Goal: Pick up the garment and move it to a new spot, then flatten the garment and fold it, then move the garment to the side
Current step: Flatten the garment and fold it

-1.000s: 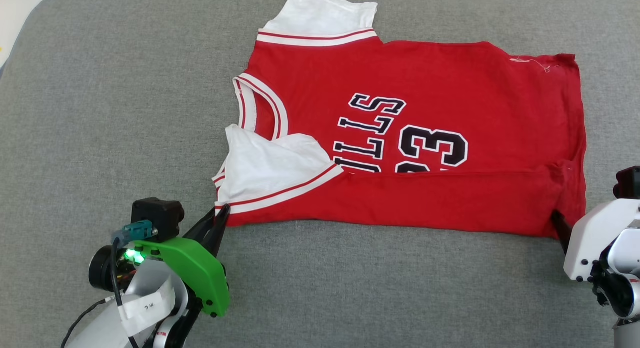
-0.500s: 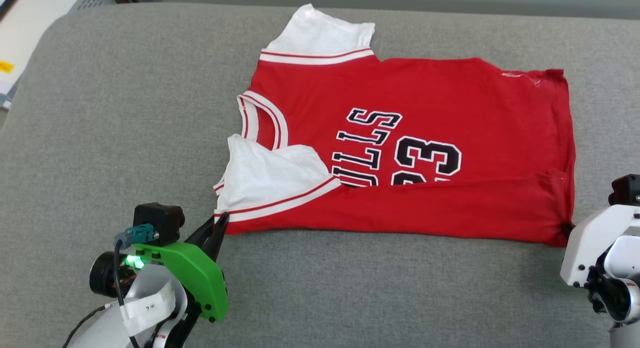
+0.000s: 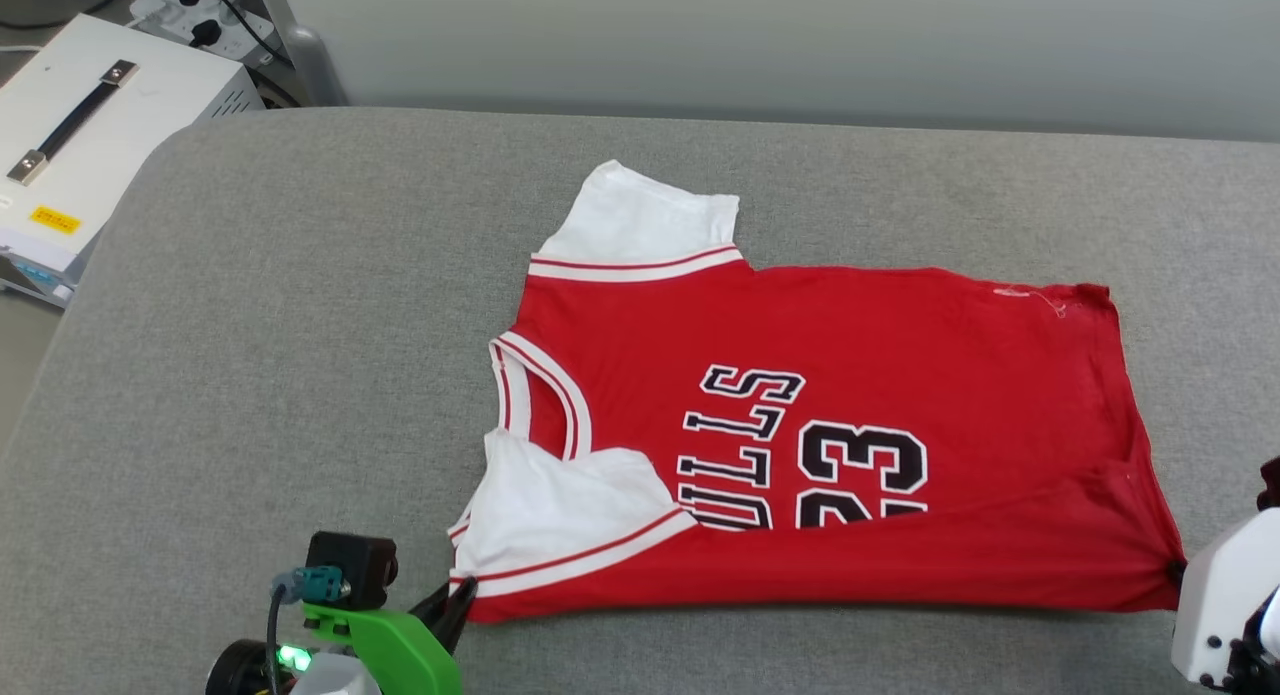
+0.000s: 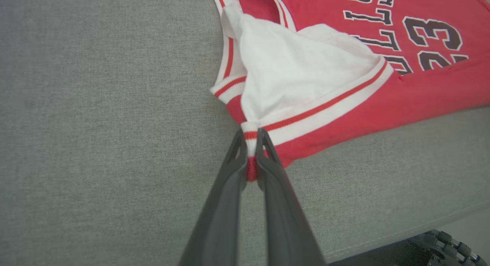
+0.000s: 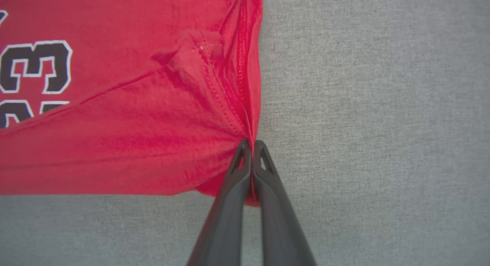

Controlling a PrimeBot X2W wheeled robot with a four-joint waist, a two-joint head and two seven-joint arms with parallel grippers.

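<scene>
1. The garment [image 3: 850, 375] lies front-up on the grey padded worktop [image 3: 300, 375], collar [image 3: 510, 395] toward my left and hem [image 3: 1130, 425] toward my right, close to the near edge.
2. Its near long side is turned over onto the front and covers the lower part of the lettering [image 3: 800, 455]. The near sleeve [image 3: 560, 505] lies folded across the body; the far sleeve [image 3: 650, 220] sticks out flat toward the back.
3. On the left gripper [image 4: 250, 137], the jaws are pressed together, pinching the striped trim at the near sleeve's corner, at the left end of the fold.
4. On the right gripper [image 5: 252, 143], the jaws are pressed together on the red hem corner at the fold's right end. The cloth puckers toward the tips, so I read a light pull there.
5. My judgement: I'm in the folding step, with the first lengthwise fold laid and both its ends held.
6. As I see it, the next move is to open both grippers and let go of the ends, leaving the fold where it is.
7. The far sleeve will need tucking in, or it will poke out of the finished fold.
8. Both pinches are thin, so a fast lift could slip a corner.
</scene>
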